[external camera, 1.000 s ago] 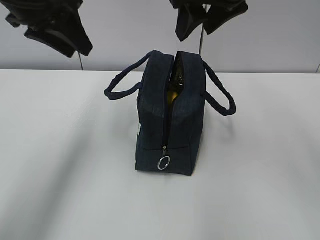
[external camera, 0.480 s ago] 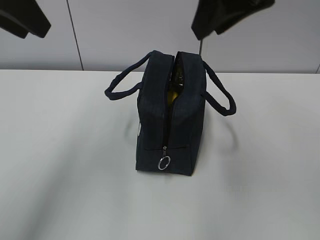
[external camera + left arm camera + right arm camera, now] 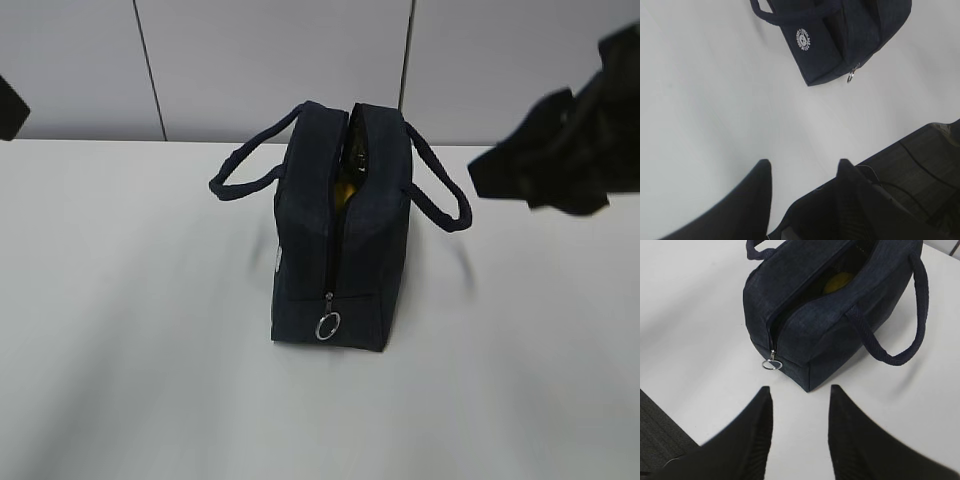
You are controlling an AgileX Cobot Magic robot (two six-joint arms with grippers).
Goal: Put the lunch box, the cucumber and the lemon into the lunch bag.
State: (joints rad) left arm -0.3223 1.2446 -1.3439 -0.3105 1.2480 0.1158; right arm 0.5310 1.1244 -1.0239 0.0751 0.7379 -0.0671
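Lunch bag (image 3: 340, 250) sitting upright mid-table (image 3: 120, 330), zipper undone, both grippers hanging apart from it.

The lemon (image 3: 837, 282) is showing yellow through the bag's top slit; the ring pull (image 3: 327, 326) is dangling at the near end. The left gripper (image 3: 802, 175) and right gripper (image 3: 800, 400) are each hovering parted and grasping nothing.

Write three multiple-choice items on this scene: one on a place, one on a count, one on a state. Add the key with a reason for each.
1. Where is the lemon?
A. on the table
B. inside the lunch bag
C. in a gripper

2. How many loop handles does the lunch bag have?
A. one
B. two
C. three

3. The bag's zipper is:
A. open
B. fully closed
C. out of sight

Key: B, yellow shows through the bag's opening; B, one loop on each side; A, the top gapes, with the ring pull at the low end.
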